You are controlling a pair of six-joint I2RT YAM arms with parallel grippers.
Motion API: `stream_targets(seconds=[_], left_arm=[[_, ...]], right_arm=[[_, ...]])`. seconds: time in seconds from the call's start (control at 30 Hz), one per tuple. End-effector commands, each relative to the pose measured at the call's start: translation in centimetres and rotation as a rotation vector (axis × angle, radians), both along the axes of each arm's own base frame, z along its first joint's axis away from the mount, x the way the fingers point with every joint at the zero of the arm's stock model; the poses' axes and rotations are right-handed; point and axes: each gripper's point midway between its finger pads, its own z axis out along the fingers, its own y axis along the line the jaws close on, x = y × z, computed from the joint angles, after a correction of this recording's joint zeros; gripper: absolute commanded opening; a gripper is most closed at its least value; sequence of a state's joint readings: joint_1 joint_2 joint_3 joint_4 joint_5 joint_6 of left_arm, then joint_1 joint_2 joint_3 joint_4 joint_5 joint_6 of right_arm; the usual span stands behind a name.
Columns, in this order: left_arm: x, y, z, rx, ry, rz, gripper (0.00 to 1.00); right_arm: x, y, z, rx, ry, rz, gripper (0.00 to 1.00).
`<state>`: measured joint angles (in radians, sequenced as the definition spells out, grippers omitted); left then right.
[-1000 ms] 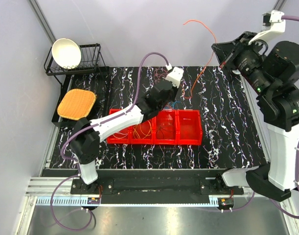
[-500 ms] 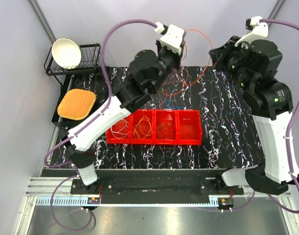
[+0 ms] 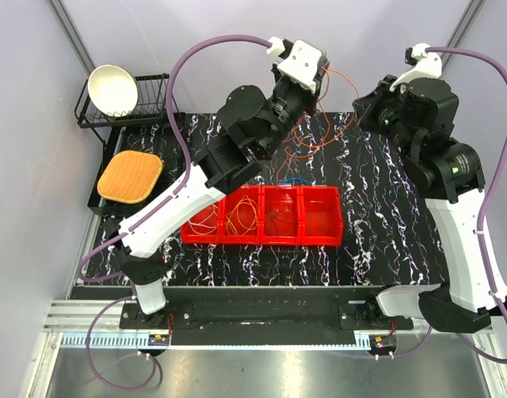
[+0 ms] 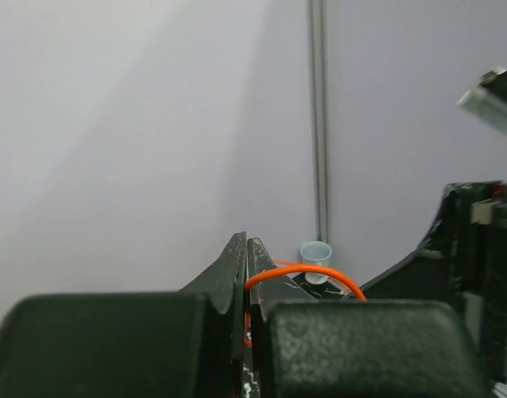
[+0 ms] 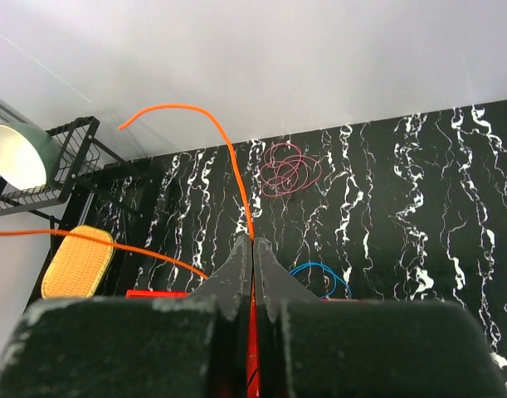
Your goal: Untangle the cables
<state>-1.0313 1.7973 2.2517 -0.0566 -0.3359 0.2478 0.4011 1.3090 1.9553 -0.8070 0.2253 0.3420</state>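
Observation:
My left gripper (image 3: 317, 83) is raised high near the back wall and shut on a thin orange cable (image 4: 307, 270). My right gripper (image 3: 363, 104) is close beside it, also shut on the orange cable (image 5: 230, 162) (image 3: 340, 76), which arcs between the two grippers. In the wrist views both left jaws (image 4: 247, 249) and right jaws (image 5: 253, 245) are closed tight on it. The slack of the orange cable hangs down towards the table; a reddish coil (image 5: 290, 172) and a blue cable (image 5: 321, 274) lie on the table. Yellow and orange cables (image 3: 241, 217) lie in a bin.
A row of red bins (image 3: 319, 217) stands mid-table on the black marbled surface. A black wire rack (image 3: 145, 112) with a white bowl (image 3: 112, 89) is at the back left, with an orange woven mat (image 3: 130, 176) in front of it.
My left arm has risen from above the table to high by the back wall, lifting the orange cable. My right gripper has come down a little and turned.

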Motion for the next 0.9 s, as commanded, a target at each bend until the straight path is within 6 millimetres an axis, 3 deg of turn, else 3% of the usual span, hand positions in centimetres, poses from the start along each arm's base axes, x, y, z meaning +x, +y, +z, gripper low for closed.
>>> stream_targets(seconds=[0.0, 0.13, 0.33, 0.57, 0.7, 0.73, 0.87], left_arm=[[-3.6, 0.1, 5.4, -0.137, -0.108, -0.136, 0.0], [-6.6, -1.4, 7.5, -0.16, -0.177, -0.274, 0.0], [-10.6, -3.7, 8.5, -0.182, -0.28, -0.426, 0.0], [-15.0, -5.2, 10.3, -0.237, -0.372, -0.532, 0.0], [-14.9, -5.5, 9.8, -0.247, -0.356, -0.506, 0.0], [-14.5, -6.4, 8.4, -0.227, -0.33, -0.506, 0.0], [-13.9, -6.7, 6.3, -0.241, -0.291, -0.491, 0.0]], right_arm=[[-1.0, -1.0, 1.0, 0.033, -0.043, -0.042, 0.0], [-1.8, -1.5, 1.1, 0.038, -0.05, -0.05, 0.0], [-3.2, -2.1, 1.6, 0.06, -0.069, -0.051, 0.0], [-6.1, -4.2, 3.3, 0.091, -0.132, -0.101, 0.0], [-7.1, -5.1, 3.2, 0.091, -0.143, -0.125, 0.0], [-7.0, -5.1, 2.6, 0.085, -0.131, -0.127, 0.0], [-7.4, -5.7, 0.7, 0.071, -0.097, -0.151, 0.0]])
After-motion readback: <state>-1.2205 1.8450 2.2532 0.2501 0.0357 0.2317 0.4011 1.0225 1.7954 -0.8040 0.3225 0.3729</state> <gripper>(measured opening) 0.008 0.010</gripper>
